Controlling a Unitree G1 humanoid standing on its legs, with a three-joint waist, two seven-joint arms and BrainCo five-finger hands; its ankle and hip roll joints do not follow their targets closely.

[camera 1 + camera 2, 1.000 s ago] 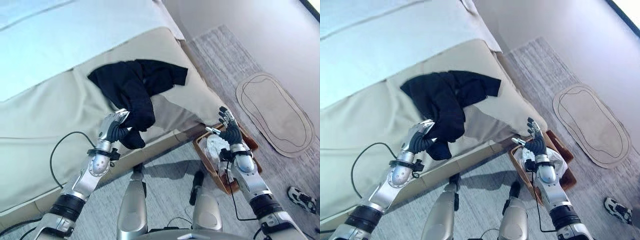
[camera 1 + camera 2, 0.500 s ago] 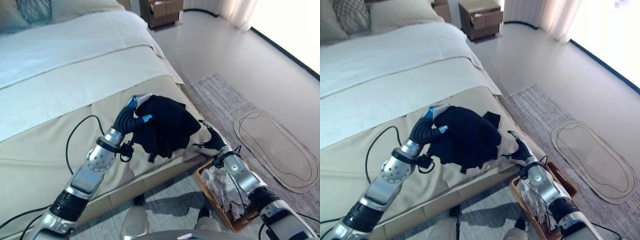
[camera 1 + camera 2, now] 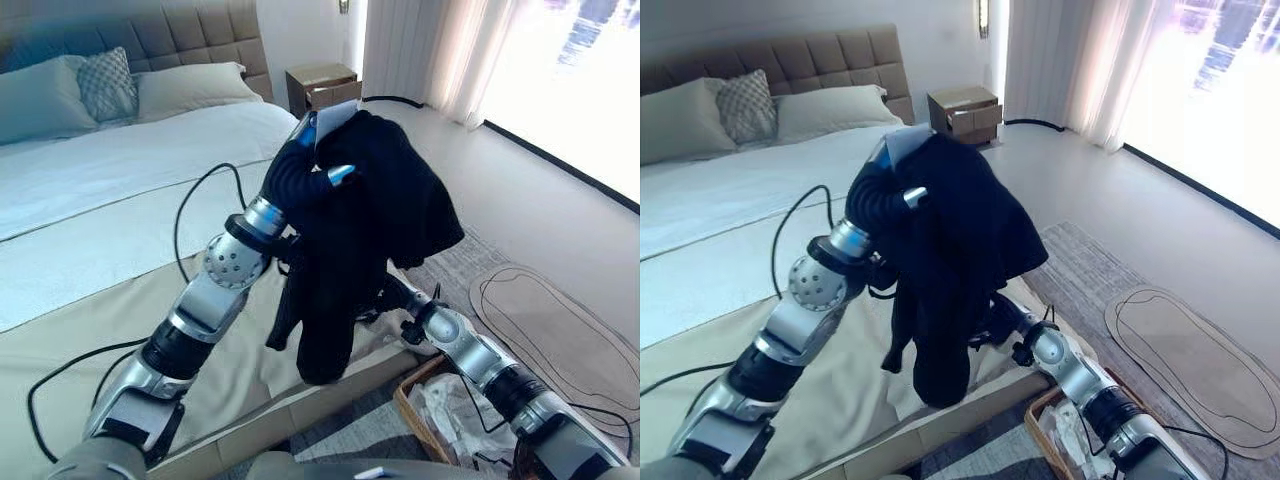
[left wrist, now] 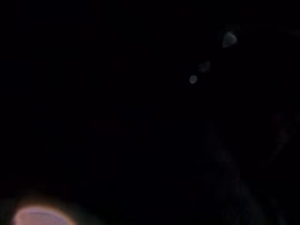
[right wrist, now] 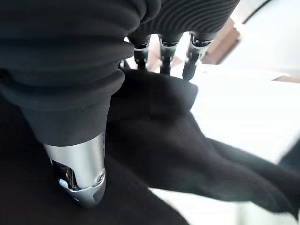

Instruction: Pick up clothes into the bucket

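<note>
- The black garment point(image 3: 370, 250) is held high above the edge of the bed point(image 3: 120, 200), clear of the bedcover, and hangs in a long fold from the left hand point(image 3: 305, 165).
- The left hand's fingers are judged clenched on the cloth at the top of the bundle; a silver thumb tip point(image 3: 342, 173) is seen against the fabric. The left wrist view is dark, consistent with cloth over the lens.
- The right hand point(image 3: 1002, 318) is placed low behind the hanging fold, close against the cloth. In the right wrist view its fingers point(image 5: 161, 54) are seen straight, with tips at the garment's edge and nothing clasped, so the hand is noted as released.
- The bucket point(image 3: 415, 398), a brown basket on the floor just beside the bed's corner, is seen below the right forearm. Pale cloth point(image 3: 450, 410) already lies in it.
- Progress, as judged: the pick is done, the lift is done. Transfer is left: the garment is not yet over the bucket and not yet let go.
- Risk noted: the long hanging end may catch on the bed edge or fall outside the bucket's rim.
</note>
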